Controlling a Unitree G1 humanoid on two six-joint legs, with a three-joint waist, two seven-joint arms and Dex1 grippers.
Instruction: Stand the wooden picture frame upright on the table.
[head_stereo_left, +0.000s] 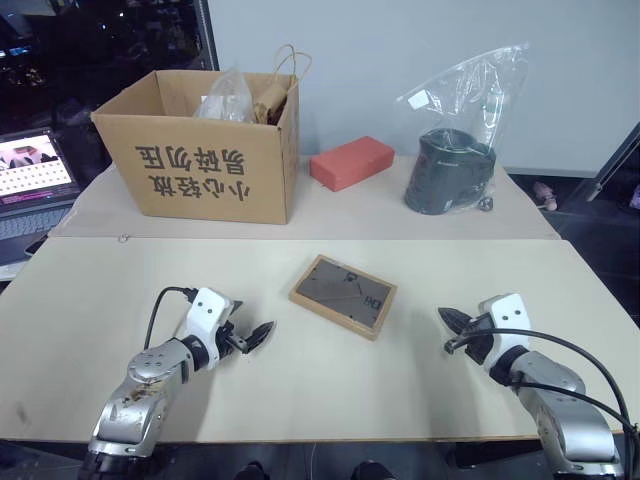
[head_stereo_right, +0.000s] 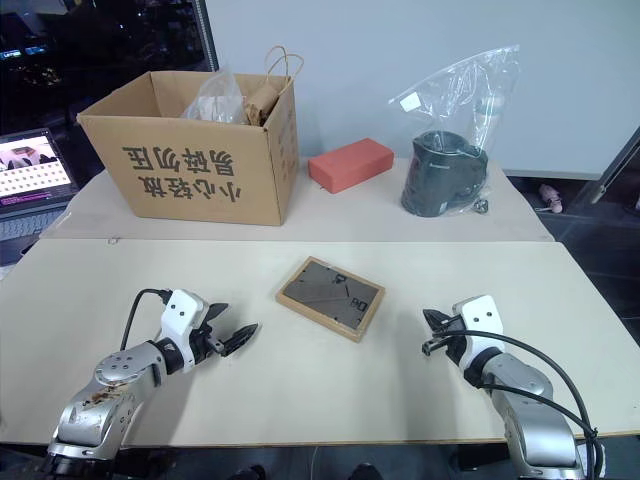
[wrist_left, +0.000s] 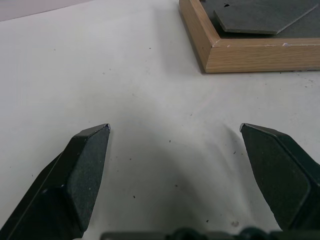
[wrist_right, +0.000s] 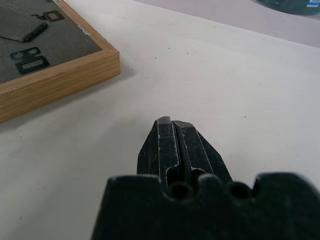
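- The wooden picture frame (head_stereo_left: 343, 296) lies flat on the table (head_stereo_left: 300, 400), back side up, roughly midway between the two arms and a little farther from the robot than they are. It sits turned at an angle to the table edge.
- Its dark grey-brown back shows the fold-out stand lying closed against it, with small dark metal hangers near the frame's right end.
- The left gripper (head_stereo_left: 250, 338) hovers low over the table to the left of the frame, pointing right toward it. Its two black fingers are spread wide apart with nothing between them; in the left wrist view the fingertips (wrist_left: 87, 165) stand well apart, with bare tabletop in the gap and the frame's near corner ahead.
- The right gripper (head_stereo_left: 450, 320) sits low over the table to the right of the frame, pointing left toward it. Its fingers are pressed together, clenched on nothing, and apart from the frame.
- On the far part of the table stands a cardboard box (head_stereo_left: 205, 150) at the left, holding a paper bag and clear plastic.
- A red brick-shaped block (head_stereo_left: 352, 162) lies right of the box.
- Farther right, a dark round container (head_stereo_left: 450, 172) stands inside a clear plastic bag.
- A laptop (head_stereo_left: 35, 180) sits open at the far left edge.
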